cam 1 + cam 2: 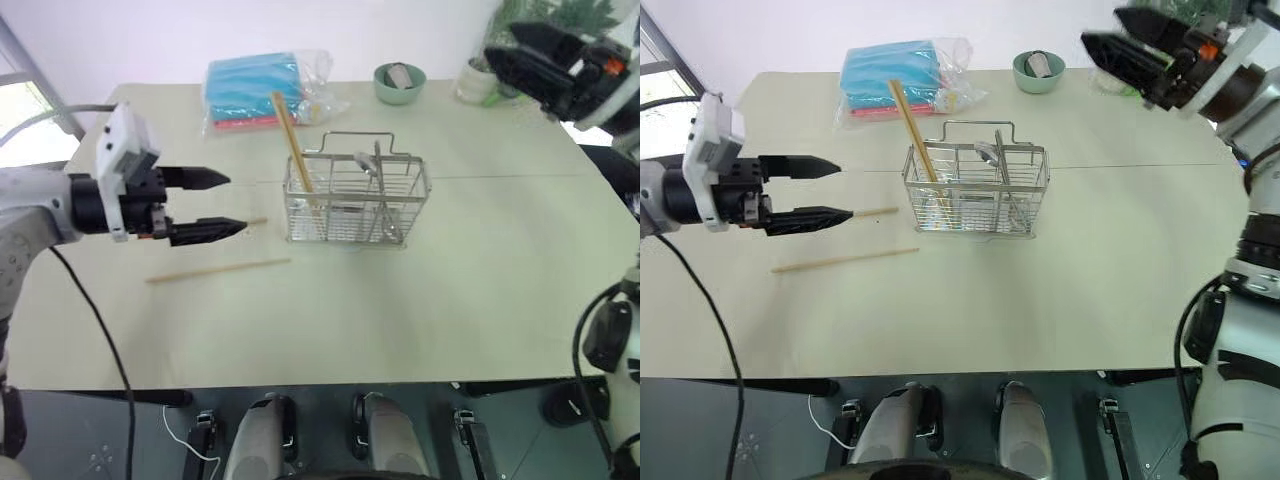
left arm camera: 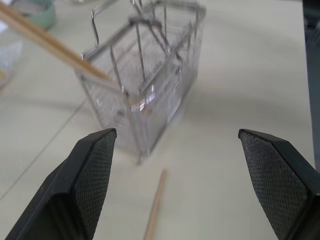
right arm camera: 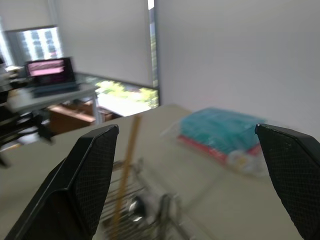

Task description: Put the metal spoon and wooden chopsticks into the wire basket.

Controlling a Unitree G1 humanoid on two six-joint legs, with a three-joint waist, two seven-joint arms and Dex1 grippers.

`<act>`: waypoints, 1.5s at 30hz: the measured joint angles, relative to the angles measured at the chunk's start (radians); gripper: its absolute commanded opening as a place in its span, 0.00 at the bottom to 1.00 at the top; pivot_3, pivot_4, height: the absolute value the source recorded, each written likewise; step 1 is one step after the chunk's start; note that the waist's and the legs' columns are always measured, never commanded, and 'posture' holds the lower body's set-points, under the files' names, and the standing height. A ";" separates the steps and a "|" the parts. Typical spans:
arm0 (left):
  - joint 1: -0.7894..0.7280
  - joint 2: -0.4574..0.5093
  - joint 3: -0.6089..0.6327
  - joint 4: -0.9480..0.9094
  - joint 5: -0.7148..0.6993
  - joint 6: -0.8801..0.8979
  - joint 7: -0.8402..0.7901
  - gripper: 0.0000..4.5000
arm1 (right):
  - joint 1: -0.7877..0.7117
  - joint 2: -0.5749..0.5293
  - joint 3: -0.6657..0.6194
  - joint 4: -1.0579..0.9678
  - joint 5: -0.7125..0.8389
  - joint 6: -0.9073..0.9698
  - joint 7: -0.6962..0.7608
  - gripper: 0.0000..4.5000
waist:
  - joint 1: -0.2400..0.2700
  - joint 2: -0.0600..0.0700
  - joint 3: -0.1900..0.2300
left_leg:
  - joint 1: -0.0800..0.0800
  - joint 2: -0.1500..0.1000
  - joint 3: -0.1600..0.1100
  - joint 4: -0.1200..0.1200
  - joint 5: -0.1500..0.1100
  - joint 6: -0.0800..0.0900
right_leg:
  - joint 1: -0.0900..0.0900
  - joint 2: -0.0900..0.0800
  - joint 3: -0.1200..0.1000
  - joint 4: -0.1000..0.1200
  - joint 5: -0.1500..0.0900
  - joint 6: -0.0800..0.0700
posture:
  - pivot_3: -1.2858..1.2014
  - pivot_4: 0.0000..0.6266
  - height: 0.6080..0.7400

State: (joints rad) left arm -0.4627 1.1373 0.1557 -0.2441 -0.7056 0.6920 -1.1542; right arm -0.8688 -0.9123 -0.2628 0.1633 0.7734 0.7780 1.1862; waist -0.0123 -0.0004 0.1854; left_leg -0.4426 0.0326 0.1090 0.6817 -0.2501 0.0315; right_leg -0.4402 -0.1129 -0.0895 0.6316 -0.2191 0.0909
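Silver wire basket (image 1: 357,200) stands mid-table with two chopsticks and the metal spoon (image 1: 366,163) in it, both grippers empty and spread.

Wooden chopsticks are split: two chopsticks lean out of the basket's left compartment, their upper ends tilted toward the plastic-wrapped blue package (image 1: 258,90) behind; the other two chopsticks lie flat on the pale table (image 1: 480,300), in front of and to the left of the basket, apart from it. The spoon stands in the basket with its bowl up, near the wire handle. The left gripper (image 1: 222,205) hovers left of the basket, fingers wide apart, holding nothing. The right gripper (image 1: 1118,32) is raised at the far right near the green bowl (image 1: 400,83), fingers likewise parted and empty.
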 measured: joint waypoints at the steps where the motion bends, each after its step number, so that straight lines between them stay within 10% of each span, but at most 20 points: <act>1: 0.022 0.012 -0.009 0.012 0.027 -0.027 -0.026 0.91 | 0.043 -0.021 0.013 -0.038 0.016 0.022 0.044 0.99 | 0.001 0.000 0.000 | 0.000 0.000 0.000 0.000 0.000 0.000 | 0.000 0.000 0.000 0.000 0.000 0.000 | 0.52 0.24 0.81; 9: 0.037 -0.018 -0.202 0.146 0.258 -0.239 -0.163 0.91 | 0.379 -0.073 0.091 -0.283 0.005 -0.003 0.192 0.99 | 0.007 0.000 0.000 | -0.001 -0.001 0.001 0.001 -0.001 0.002 | -0.001 -0.003 0.000 0.000 -0.002 -0.003 | 0.52 0.24 0.81; 29: -0.331 -0.398 -0.495 0.793 0.683 -0.612 -0.243 0.91 | 0.472 -0.062 -0.016 -0.419 0.081 0.030 0.012 0.99 | 0.027 -0.001 0.000 | -0.002 -0.001 0.001 0.004 -0.003 0.005 | 0.000 -0.003 -0.001 0.000 0.000 0.000 | 0.52 0.24 0.81; 39: -0.373 -0.433 -0.517 0.838 0.731 -0.673 -0.294 0.00 | 0.501 -0.086 -0.016 -0.429 0.075 0.021 0.039 1.00 | 0.026 0.000 -0.002 | 0.000 -0.001 0.000 0.006 -0.003 0.007 | 0.002 -0.004 -0.001 0.001 0.000 -0.001 | 0.52 0.24 0.81; 45: -0.378 -0.435 -0.516 0.843 0.738 -0.672 -0.297 0.00 | 0.498 -0.097 -0.016 -0.425 0.073 0.014 0.064 1.00 | 0.025 0.000 -0.002 | 0.000 -0.001 0.000 0.007 -0.004 0.007 | 0.002 -0.004 -0.001 0.001 0.000 0.000 | 0.52 0.24 0.81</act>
State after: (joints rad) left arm -0.8405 0.7021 -0.3604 0.5986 0.0324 0.0204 -1.4517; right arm -0.3706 -1.0094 -0.2784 -0.2617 0.8467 0.7918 1.2506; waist 0.0132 -0.0005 0.1838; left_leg -0.4431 0.0316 0.1090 0.6883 -0.2538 0.0387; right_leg -0.4385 -0.1165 -0.0906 0.6322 -0.2189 0.0909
